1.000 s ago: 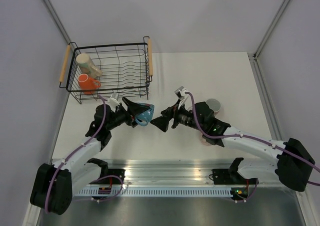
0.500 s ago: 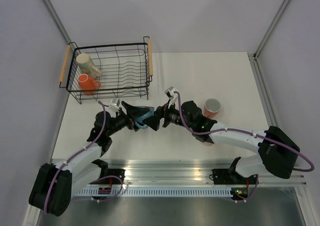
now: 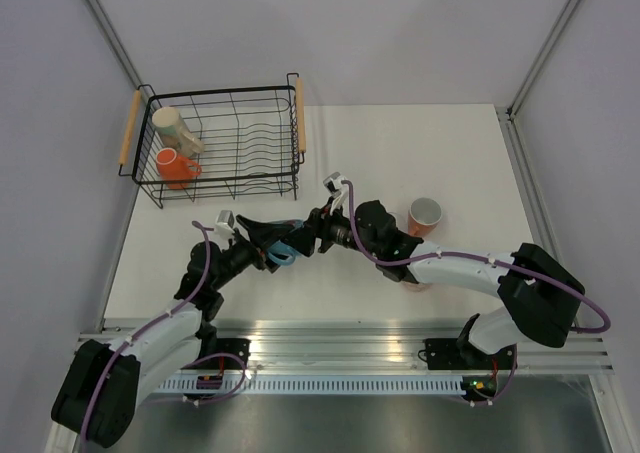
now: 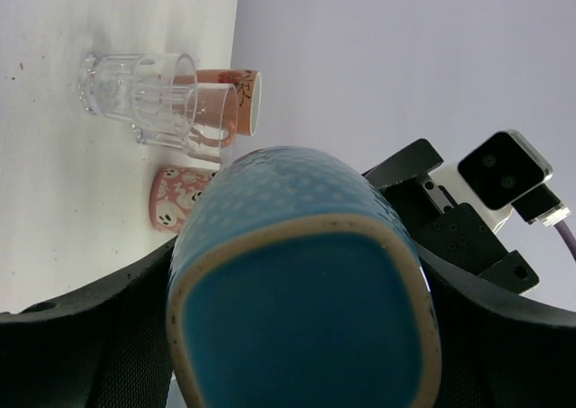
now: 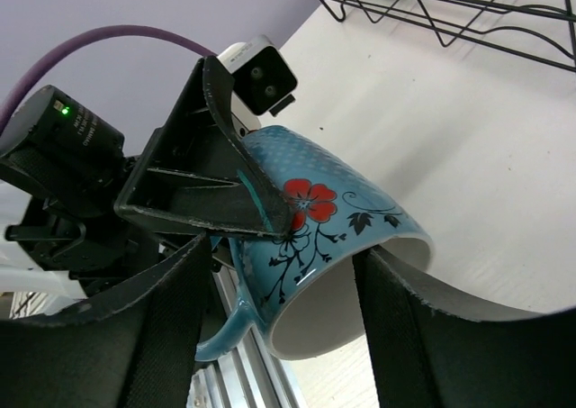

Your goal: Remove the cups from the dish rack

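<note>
Left gripper (image 3: 278,239): clamped on the blue mug (image 5: 342,219), one finger on each side of the wall near the base. The mug fills the gap between the fingers.
Blue mug: lies sideways in that grip, base toward the left gripper's palm, mouth toward the right gripper (image 5: 286,282). Red flower and black vine on the wall, pale inside.
Right gripper: faces the left gripper nose to nose. Its two fingers flank the mug's open end, one on either side of the rim. I cannot tell whether they press on it.
Dish rack (image 3: 225,92): behind the left gripper's fingers and off to their left, well apart from both tools, at a far corner of the table (image 3: 400,153).
Cups in rack: cream mug (image 3: 172,126) and orange mug (image 3: 177,166), side by side at the end farthest from both grippers.
Cups on table: ahead of the left gripper's fingertips, beyond the right gripper. Clear tumbler (image 4: 135,97) just beside a decorated peach cup (image 4: 216,111), and a pink cup (image 4: 180,196) with white faces nearest the mug.
</note>
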`<state>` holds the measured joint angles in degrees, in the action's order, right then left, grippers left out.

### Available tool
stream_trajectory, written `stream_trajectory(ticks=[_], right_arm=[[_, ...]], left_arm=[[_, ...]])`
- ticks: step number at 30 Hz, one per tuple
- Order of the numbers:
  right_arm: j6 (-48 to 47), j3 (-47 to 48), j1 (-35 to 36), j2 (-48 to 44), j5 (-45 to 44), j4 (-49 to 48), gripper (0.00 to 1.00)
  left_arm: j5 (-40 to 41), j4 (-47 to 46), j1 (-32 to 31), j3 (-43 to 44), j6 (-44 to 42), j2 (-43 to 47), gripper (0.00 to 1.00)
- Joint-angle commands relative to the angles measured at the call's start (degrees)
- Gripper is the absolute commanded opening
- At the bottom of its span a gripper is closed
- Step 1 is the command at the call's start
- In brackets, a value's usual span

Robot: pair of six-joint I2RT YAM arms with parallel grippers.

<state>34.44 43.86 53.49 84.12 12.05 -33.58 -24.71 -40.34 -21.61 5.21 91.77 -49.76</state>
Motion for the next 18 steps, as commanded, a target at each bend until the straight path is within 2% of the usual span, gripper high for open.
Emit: stream_trajectory(ticks=[1,6,9,12,13,15,16,18], right_arm=[[0.7,2.0,0.3,-0.1,1.1,-7.0,0.67],[1.2,2.1,0.6,0.5,2.0,-7.9,0.63],[1.5,2.2,0.6,0.9,2.4,-8.2,0.57],[1.7,2.3,0.7,1.0,2.6,-8.4,0.44],[1.7,2.2,0.6,1.0,2.6,-8.4,0.32],[1.5,2.2,0.6,0.9,2.4,-8.3,0.21],[1.4,2.2,0.6,0.9,2.4,-8.3,0.1],[1.0,2.1,0.6,0.4,2.0,-7.8,0.01]], left_arm=[[2.9,-7.8,-1.9,0.8,3.3,0.5,0.02],[5.3,-13.4,-3.8,0.9,5.2,-3.5,0.02],[5.9,-17.0,-4.4,1.1,6.6,-7.2,0.02],[6.7,-20.9,-5.0,1.9,7.7,-10.3,0.02],[6.5,-22.6,-5.3,2.3,7.8,-11.0,0.02],[6.5,-23.5,-6.4,3.2,8.0,-12.6,0.02],[6.4,-23.6,-6.8,3.5,8.1,-12.8,0.02],[6.6,-23.7,-7.7,3.8,7.7,-13.3,0.02]])
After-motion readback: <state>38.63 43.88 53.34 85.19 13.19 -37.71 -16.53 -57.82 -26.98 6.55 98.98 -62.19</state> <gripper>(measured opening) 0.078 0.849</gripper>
